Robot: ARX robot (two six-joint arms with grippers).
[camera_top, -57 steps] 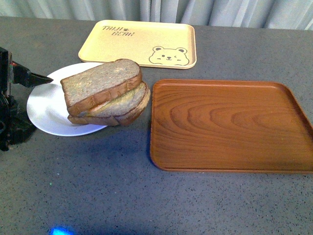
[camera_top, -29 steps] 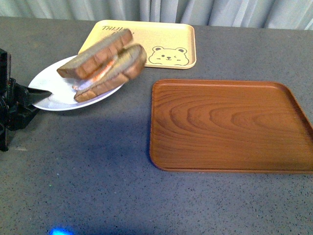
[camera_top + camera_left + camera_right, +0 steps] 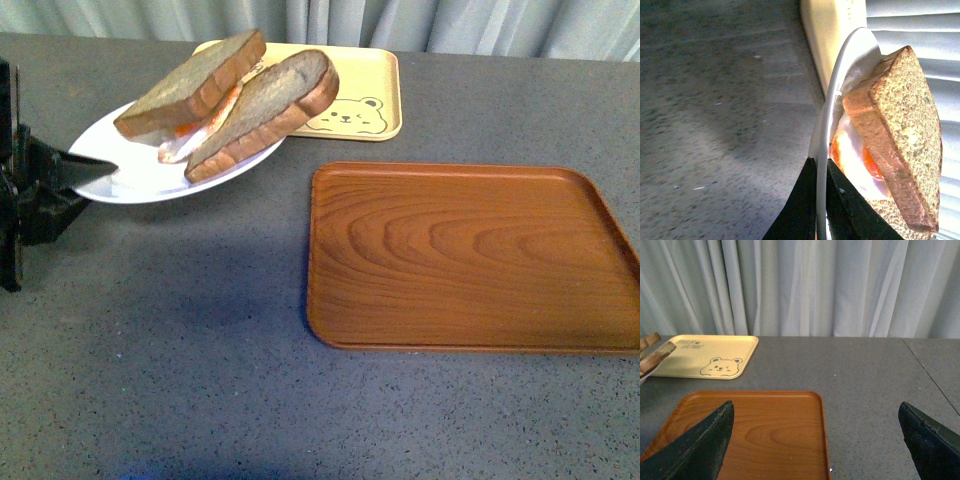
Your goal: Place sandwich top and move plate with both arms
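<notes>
The white plate hangs tilted above the table, its left rim pinched by my left gripper. On it the sandwich top, a squarish brown speckled slice, lies askew. A second slice with a rounded end leans beside it over the plate's right rim, and orange-and-white egg shows between them. In the left wrist view the black fingers are shut on the plate's rim, with the sandwich top and the egg just beyond. My right gripper is open short of the brown tray's near edge, out of the front view.
A large brown wood-grain tray lies to the right of the plate, also seen beyond my right gripper. A pale yellow bear tray sits at the back, behind the plate. Grey curtains close off the far side.
The plate has risen off the table and tilted, moving back and slightly right. The stacked slices have slid apart, baring the egg. The left gripper rose with the rim.
</notes>
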